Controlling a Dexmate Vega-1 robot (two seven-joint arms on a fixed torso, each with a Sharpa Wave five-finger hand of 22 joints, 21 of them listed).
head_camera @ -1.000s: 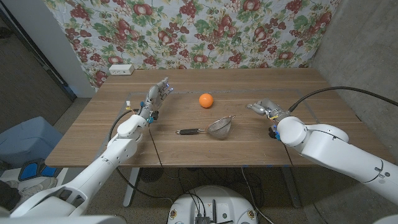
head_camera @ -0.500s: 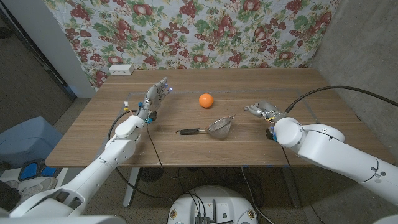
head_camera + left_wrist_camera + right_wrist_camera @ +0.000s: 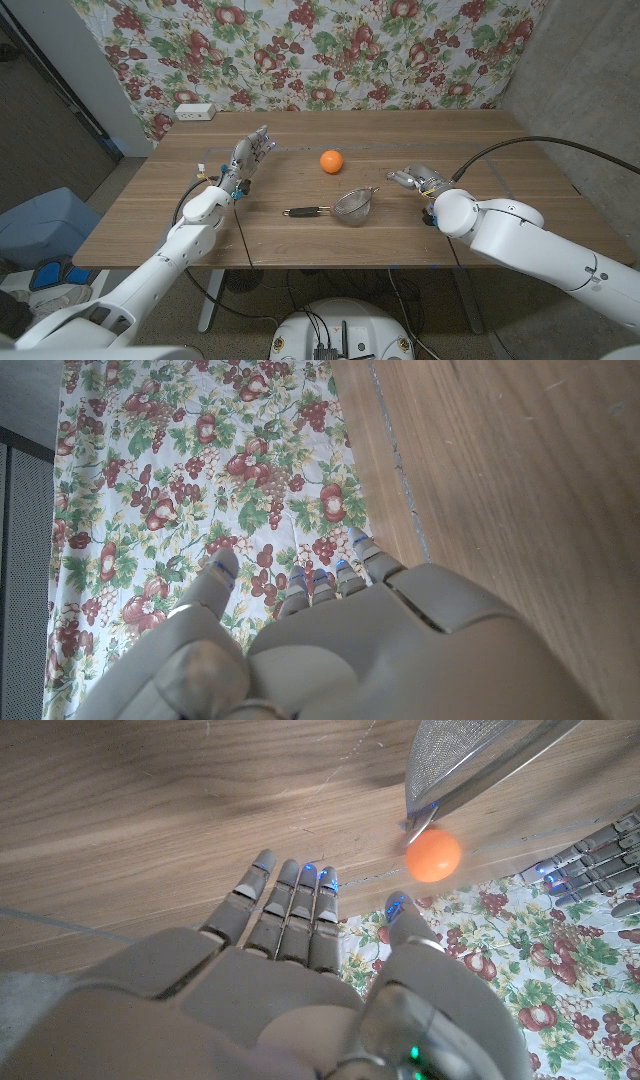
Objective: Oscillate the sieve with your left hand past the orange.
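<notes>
My right hand (image 3: pixel 418 178) sits right of centre in the head view, just right of the sieve (image 3: pixel 352 206), and does not touch it. Its fingers (image 3: pixel 290 910) are stretched out and slightly apart, holding nothing; the right wrist view shows them reaching over the bare counter (image 3: pixel 300 240) toward the sieve's mesh bowl (image 3: pixel 460 760).

The sieve lies at the centre of the frame, slightly below the middle. Its dark handle (image 3: pixel 305 211) points toward picture left and its wire bowl sits toward the right. Neither of my hands has hold of it.

My left hand (image 3: pixel 250 157) is left of centre, raised with its fingers (image 3: pixel 330 580) extended and a little spread, empty. It is well apart from the sieve's handle, up and to the left of it.

The orange (image 3: pixel 331 161) rests on the counter just above the sieve in the frame, between my two hands and touching nothing.

Farther back, near the upper left of the counter, a small white box (image 3: pixel 194 111) lies by the edge. Behind the counter hangs a floral cloth (image 3: pixel 320 50) with fruit and leaf prints.
</notes>
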